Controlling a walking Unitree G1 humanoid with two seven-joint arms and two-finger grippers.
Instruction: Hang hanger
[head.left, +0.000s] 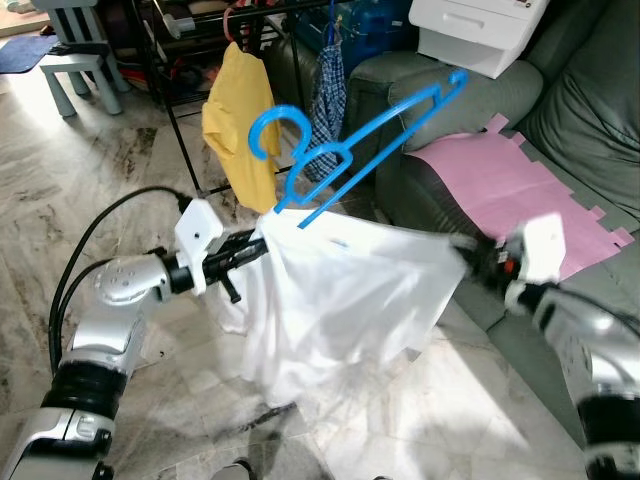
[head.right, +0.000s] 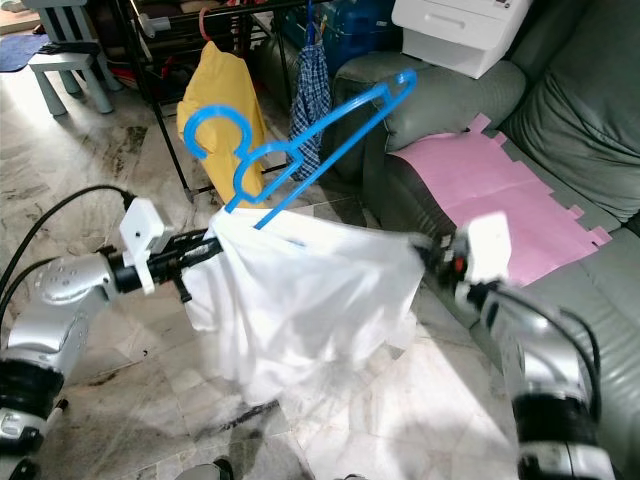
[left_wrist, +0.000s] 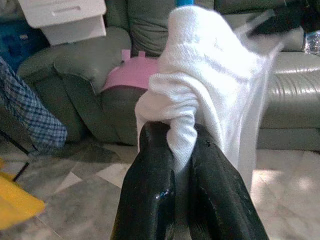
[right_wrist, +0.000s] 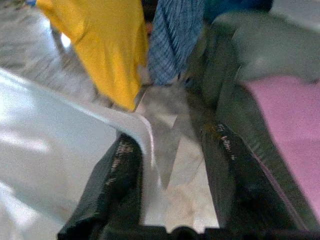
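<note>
A blue plastic hanger (head.left: 370, 135) sticks up tilted out of the top of a white garment (head.left: 340, 300), its hook (head.left: 270, 125) pointing left and its far arm reaching toward the sofa. The garment hangs spread between my two grippers above the floor. My left gripper (head.left: 258, 245) is shut on the garment's bunched left corner, and the left wrist view shows the cloth pinched between the fingertips (left_wrist: 181, 132). My right gripper (head.left: 468, 252) is at the garment's right edge, blurred. In the right wrist view its fingers (right_wrist: 125, 165) stand apart, with the white cloth edge lying against one.
Behind stands a black clothes rack (head.left: 165, 90) carrying a yellow garment (head.left: 240, 120) and a blue checked cloth (head.left: 328, 95). A grey sofa (head.left: 580, 110) at right holds a pink sheet (head.left: 500, 185) and a white box (head.left: 480, 30). A small grey stool (head.left: 80, 50) is far left.
</note>
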